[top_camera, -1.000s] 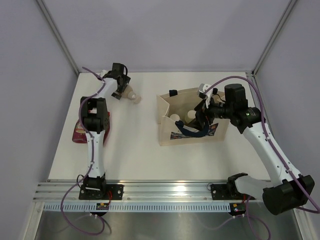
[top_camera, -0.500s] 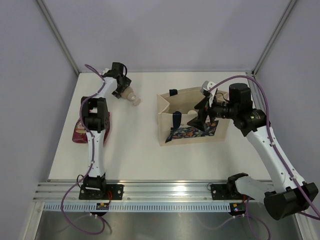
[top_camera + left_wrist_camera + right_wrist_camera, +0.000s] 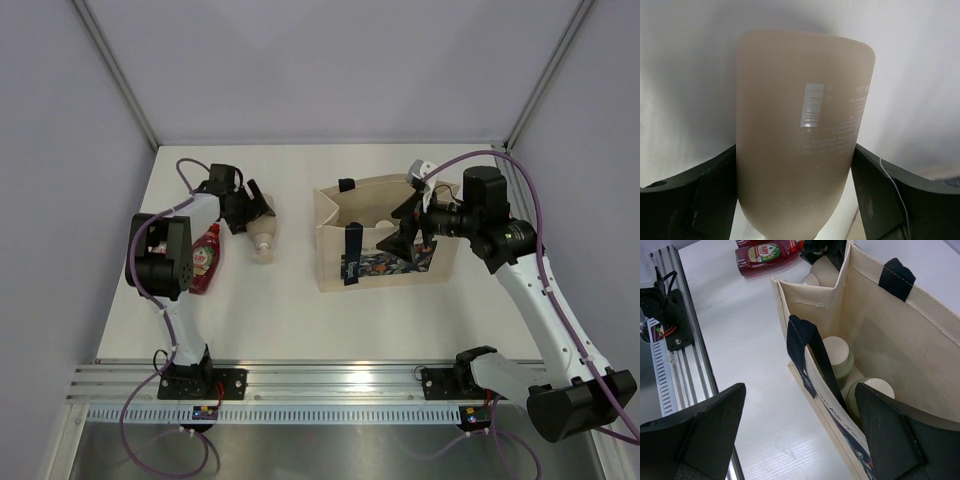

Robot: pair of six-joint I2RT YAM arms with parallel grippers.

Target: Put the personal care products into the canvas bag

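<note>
The cream canvas bag [image 3: 333, 208] stands right of centre, its navy handle [image 3: 805, 342] down. Inside it stand two pale cylinders with white caps [image 3: 836, 352] [image 3: 879, 388]. My right gripper [image 3: 398, 232] hangs open just above the bag's front wall, empty; in its wrist view [image 3: 800, 440] the jaws straddle that wall. My left gripper [image 3: 245, 210] is shut on the beige pump bottle [image 3: 263, 240], which fills the left wrist view [image 3: 800, 150] between the fingers [image 3: 695, 200]. A red squeeze bottle [image 3: 205, 258] lies beside the left arm. The green bottle is out of view.
Two red bottles [image 3: 767, 252] lie side by side left of the bag in the right wrist view. The left arm's elbow [image 3: 155, 255] sits over the table's left side. An aluminium rail [image 3: 330, 385] runs along the near edge; grey walls enclose the table.
My left gripper has swung nearer and rightward with the beige bottle. My right gripper has barely moved, and the handle has dropped back against the front wall.
</note>
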